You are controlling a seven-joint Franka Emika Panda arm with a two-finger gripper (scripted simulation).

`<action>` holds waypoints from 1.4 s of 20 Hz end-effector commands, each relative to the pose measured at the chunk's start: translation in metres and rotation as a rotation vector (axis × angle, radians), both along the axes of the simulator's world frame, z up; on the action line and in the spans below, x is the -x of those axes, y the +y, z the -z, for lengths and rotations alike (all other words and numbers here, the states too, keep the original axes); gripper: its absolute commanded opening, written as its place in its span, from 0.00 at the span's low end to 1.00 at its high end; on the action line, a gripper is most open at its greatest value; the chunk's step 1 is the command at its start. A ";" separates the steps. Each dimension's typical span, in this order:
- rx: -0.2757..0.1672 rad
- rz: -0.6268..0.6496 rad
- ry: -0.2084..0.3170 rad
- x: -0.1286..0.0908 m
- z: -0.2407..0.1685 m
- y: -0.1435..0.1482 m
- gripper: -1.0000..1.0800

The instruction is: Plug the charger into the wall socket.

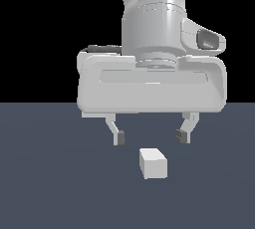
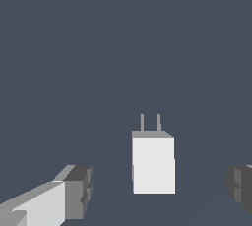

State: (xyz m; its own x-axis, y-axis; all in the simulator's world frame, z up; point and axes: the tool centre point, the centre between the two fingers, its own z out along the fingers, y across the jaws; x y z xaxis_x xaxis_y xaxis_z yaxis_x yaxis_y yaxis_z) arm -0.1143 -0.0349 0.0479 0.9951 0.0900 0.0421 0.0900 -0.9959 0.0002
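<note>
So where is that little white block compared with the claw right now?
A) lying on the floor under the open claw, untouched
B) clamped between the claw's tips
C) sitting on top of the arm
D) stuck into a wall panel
A: the charger lies on the floor below the open claw, with clear gaps to both fingertips in the wrist view.

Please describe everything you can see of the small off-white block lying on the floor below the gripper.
The small off-white boxy charger block looks plain, matte and sharp-edged, slightly longer than wide. The wrist view shows two thin grey prongs sticking out of one end face. It lies flat on the dark blue-grey floor, untouched. The open grey gripper hangs above it, with its dark-tipped fingers spread wider than the block and apart from it.
</note>
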 end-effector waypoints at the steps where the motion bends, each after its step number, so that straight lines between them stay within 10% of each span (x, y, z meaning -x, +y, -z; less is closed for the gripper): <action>1: 0.000 0.000 0.000 0.001 0.011 0.000 0.96; 11: 0.000 -0.001 0.000 0.000 0.036 0.000 0.96; 12: 0.000 -0.001 0.000 0.000 0.036 0.000 0.00; 28: 0.000 0.007 0.000 -0.007 0.030 0.008 0.00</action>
State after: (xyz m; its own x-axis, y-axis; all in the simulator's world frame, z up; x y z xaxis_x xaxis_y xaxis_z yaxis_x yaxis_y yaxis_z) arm -0.1103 -0.0302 0.0153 0.9955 0.0848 0.0412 0.0848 -0.9964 0.0000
